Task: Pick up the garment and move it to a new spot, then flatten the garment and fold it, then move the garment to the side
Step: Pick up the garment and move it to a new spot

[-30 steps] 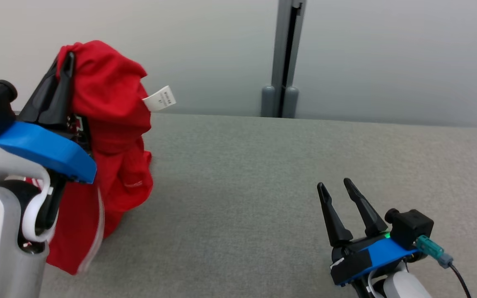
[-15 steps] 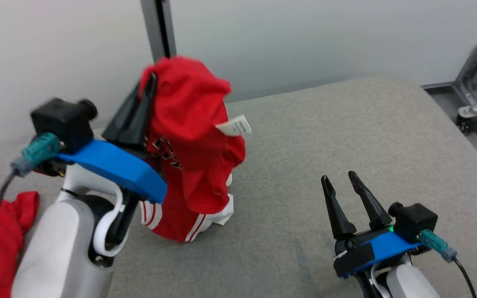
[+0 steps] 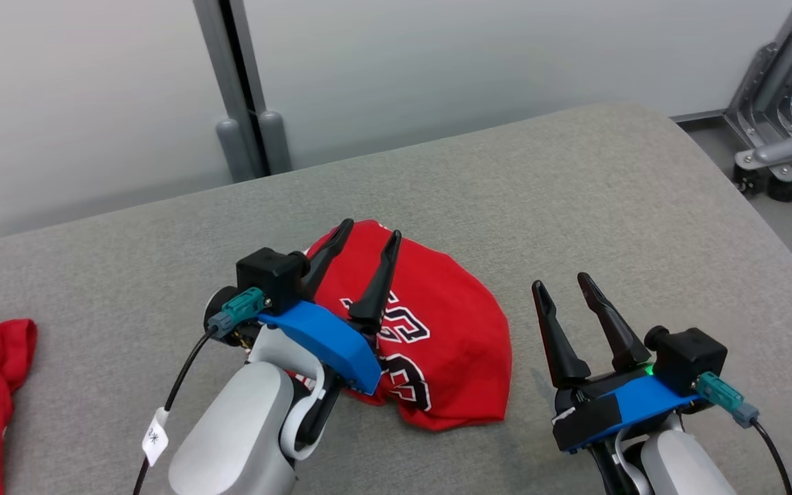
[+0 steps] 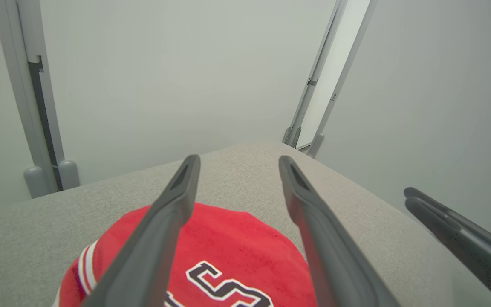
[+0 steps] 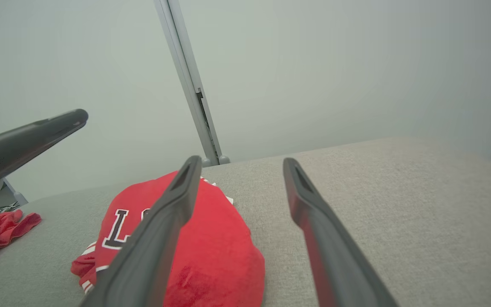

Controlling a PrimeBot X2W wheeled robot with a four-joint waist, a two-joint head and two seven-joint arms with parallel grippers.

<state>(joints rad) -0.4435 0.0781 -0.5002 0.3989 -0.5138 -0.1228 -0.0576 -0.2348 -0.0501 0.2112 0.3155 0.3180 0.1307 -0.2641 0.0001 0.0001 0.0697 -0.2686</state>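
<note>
The red garment point(image 3: 437, 330) lies crumpled on the tabletop point(image 3: 609, 192), under the left pincer point(image 3: 371, 229), whose jaws stand wide and empty. The right pincer point(image 3: 561, 281), also wide, hovers just right of it. The cloth looks soft, light and limp, probably best pinched at an outer edge.

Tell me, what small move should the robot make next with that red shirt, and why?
Probably lower the left gripper onto an edge of the red shirt and pinch it, to start spreading it. The shirt lies bunched on the grey table, and the right gripper, like the left, stands open and empty.
</note>
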